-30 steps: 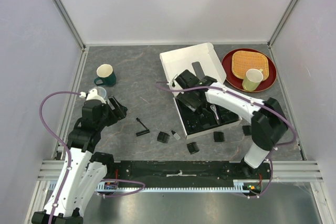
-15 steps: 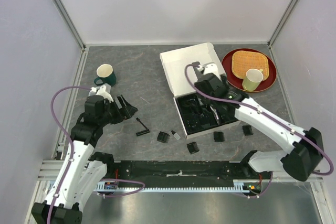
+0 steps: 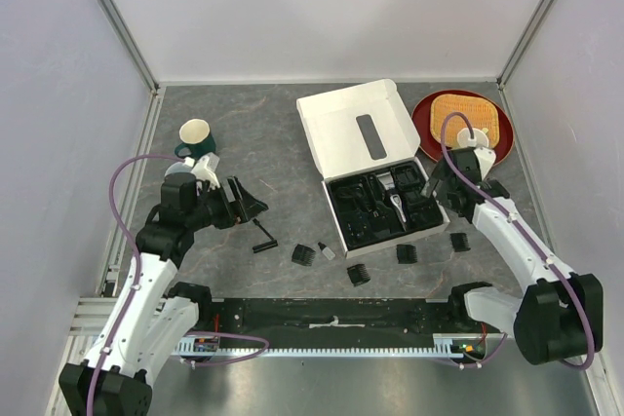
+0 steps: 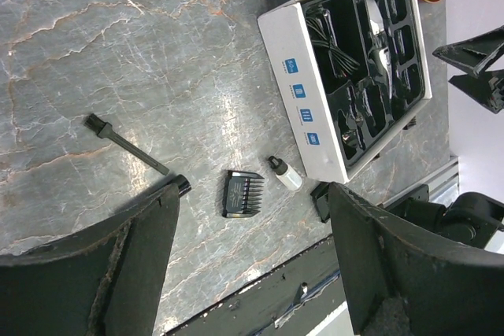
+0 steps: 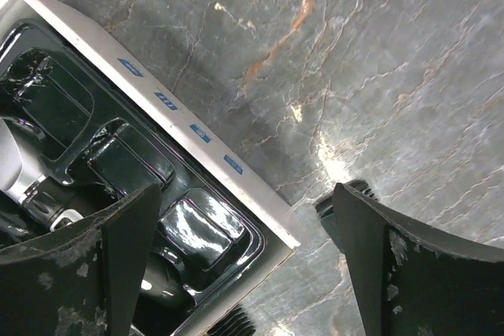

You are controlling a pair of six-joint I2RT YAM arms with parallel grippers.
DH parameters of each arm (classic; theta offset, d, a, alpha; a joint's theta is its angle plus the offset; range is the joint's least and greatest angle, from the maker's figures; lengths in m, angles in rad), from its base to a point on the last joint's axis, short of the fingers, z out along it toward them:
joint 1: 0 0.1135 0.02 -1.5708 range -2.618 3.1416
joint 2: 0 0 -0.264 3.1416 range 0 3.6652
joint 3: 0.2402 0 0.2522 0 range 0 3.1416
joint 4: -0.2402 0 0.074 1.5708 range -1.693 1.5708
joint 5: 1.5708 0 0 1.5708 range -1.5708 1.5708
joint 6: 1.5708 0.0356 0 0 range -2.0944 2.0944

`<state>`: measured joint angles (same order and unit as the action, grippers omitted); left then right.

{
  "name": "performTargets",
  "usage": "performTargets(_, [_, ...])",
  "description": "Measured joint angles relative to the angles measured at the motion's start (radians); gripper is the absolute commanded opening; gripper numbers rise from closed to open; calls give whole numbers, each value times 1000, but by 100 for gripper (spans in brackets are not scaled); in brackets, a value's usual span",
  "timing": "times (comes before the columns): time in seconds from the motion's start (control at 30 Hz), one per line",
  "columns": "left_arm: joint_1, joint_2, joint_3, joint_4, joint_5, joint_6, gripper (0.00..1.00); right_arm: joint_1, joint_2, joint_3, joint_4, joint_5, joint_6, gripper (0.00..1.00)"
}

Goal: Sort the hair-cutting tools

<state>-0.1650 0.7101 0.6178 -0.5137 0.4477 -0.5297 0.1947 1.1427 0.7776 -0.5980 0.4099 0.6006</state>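
Observation:
A thin black brush (image 3: 263,236) lies on the table left of centre, and it also shows in the left wrist view (image 4: 126,143). A black comb guard (image 3: 304,254) lies beside it, also in the left wrist view (image 4: 242,193), with a small white bottle (image 4: 283,173) close by. More guards (image 3: 359,274) (image 3: 407,253) (image 3: 459,241) lie in front of the box. The clipper (image 3: 395,192) and cord (image 4: 327,37) lie in the black tray. My left gripper (image 3: 244,204) (image 4: 253,194) is open and empty above the brush and guard. My right gripper (image 3: 436,184) (image 5: 246,194) is open and empty over the tray's right edge; a guard (image 5: 335,204) shows partly behind its finger.
The white cardboard box (image 3: 359,129) with its black tray insert (image 3: 343,221) stands at centre right. A red plate (image 3: 424,114) with a woven mat and a cup (image 3: 470,146) is at the back right. A green cup (image 3: 196,137) stands at the left.
My right arm swung from over the tray's left side to the box's right edge. My left gripper moved right toward the brush.

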Motion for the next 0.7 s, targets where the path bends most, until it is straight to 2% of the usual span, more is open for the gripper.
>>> performTargets(0.13, [0,16,0,0,0,0,82,-43,-2,-21,11,-93,40,98])
performTargets(0.37, [0,21,-2,0,-8,0,82,-51,-3,-54,83,-281,55,95])
performTargets(0.7, [0,28,-3,-4,-30,0,82,-58,44,-71,153,-374,42,93])
